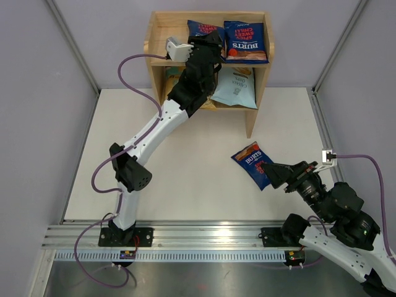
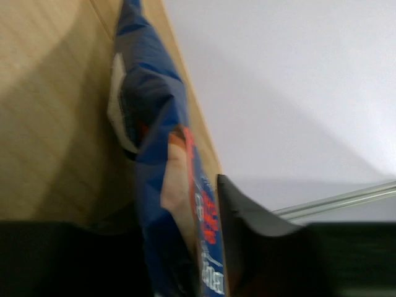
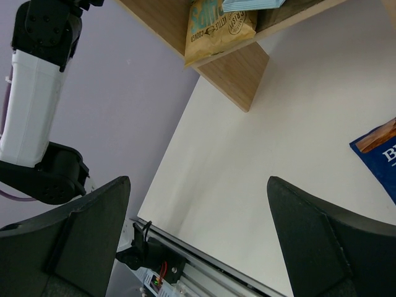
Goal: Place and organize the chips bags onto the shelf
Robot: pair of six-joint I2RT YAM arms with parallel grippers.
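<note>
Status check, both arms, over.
Left gripper at shelf top tier, blue bag between jaws, grip unclear. Right gripper open beside last Burts bag on table. Path clear.

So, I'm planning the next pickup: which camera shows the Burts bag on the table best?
Top external: it shows most of the Burts bag, label up, on the table near the right gripper. The right wrist view catches only one corner at its right edge. The left wrist view misses it, showing another blue bag.

Bright, even light with soft shadows inside the shelf (image 1: 250, 114); the left wrist view is blurred.
</note>
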